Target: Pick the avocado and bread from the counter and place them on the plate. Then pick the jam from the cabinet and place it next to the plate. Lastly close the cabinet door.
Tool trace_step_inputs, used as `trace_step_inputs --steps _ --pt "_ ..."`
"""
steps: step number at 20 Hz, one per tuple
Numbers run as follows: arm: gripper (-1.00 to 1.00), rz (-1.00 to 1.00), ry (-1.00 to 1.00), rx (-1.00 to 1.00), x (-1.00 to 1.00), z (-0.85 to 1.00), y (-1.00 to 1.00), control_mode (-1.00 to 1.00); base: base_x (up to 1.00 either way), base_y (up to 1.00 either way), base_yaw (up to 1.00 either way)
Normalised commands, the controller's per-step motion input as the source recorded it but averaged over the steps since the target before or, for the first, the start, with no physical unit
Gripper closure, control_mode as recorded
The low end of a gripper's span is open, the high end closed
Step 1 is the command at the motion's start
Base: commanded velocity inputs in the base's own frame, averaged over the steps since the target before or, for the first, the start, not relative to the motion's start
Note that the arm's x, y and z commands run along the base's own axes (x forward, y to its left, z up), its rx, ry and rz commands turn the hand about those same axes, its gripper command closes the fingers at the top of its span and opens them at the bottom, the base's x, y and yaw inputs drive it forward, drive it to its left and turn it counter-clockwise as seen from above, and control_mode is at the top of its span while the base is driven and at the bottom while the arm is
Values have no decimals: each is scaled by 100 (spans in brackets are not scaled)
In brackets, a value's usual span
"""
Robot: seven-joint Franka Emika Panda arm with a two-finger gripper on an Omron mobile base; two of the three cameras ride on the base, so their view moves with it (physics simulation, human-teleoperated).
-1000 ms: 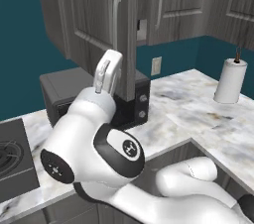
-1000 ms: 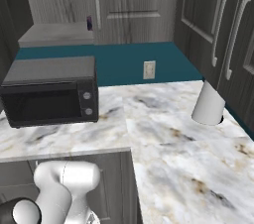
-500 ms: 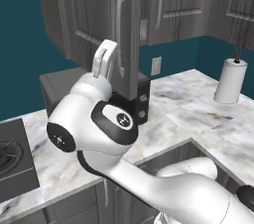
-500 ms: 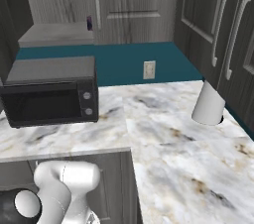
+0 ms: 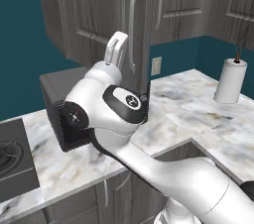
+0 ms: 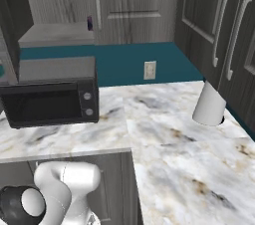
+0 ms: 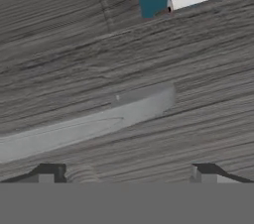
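Pincer raised high, fingers pointing up beside the door handle; jaws stand wide apart, nothing between them. Judged reason: it is lined up on the cabinet door, either to grasp the bar or to push the panel. Which of the two I cannot tell.

Hand view sits close on wood grain with the pale handle running across, both tips low in frame and well apart, straddling nothing. Not touching the bar, as far as can be seen.

Right base view: cabinet stands open, a small dark jar on its grey shelf, likely the jam. If so, closing the door looks premature. Too small to be sure.

Counter carries a microwave and a paper-towel roll. Stove at far left.

Against the earlier frames: the arm has swung up and over in the left base view, wrist joint now higher and nearer the cabinet, pincer a little higher along the handle. In the right base view the cabinet door has swung into view at the left edge, toward closed; the base has not driven. Jaws as wide as before.
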Motion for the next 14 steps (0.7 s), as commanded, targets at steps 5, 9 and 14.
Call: trace_step_inputs --steps 5,9,14 --pt "-100 -4 0 0 64 0 -77 -100 0 0 0" --pt "-100 -4 0 0 71 0 -79 -100 0 0 0" --pt "-100 -1 0 0 69 0 -61 -100 0 0 0"
